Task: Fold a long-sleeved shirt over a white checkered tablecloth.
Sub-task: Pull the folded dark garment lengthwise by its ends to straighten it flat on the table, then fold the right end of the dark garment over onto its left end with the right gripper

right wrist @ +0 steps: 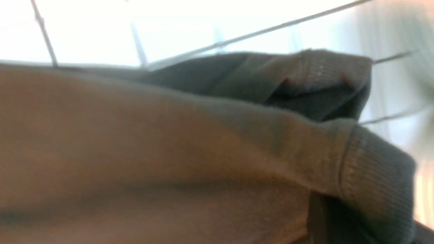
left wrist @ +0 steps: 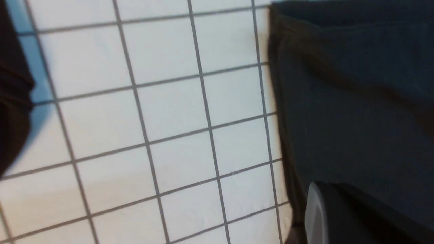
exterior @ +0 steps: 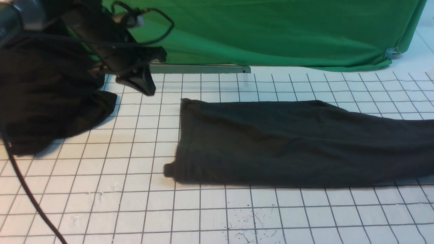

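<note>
Front view: the shirt (exterior: pixel 288 142) lies as a long flat band on the tablecloth (exterior: pixel 135 206), running from mid-table out past the right edge.
Left gripper: clenched (exterior: pixel 144 86) above the tablecloth at far left, just left of the shirt's far-left corner. I see no fabric pinched in it.
Left wrist view: one finger (left wrist: pixel 325 217) shows over the shirt's left end, but I can't tell whether it touches.
Right gripper: out of my front view and clenched. Its wrist camera is filled with shirt and ribbed cuffs (right wrist: pixel 373 176), so I can't tell whether it holds any cloth.
Dark bundle: black fabric (exterior: pixel 47 101) is heaped at the left under the arm. I can't say whether it belongs to the shirt.
Risk, empty grasp: if the left jaws closed on nothing, only the right side would move and the fold would skew.
Risk, drag: a one-sided pull could slide the whole band instead of folding it.
Risk, snag: the bundle or the cable (exterior: pixel 23 189) could catch the left arm as it moves.
</note>
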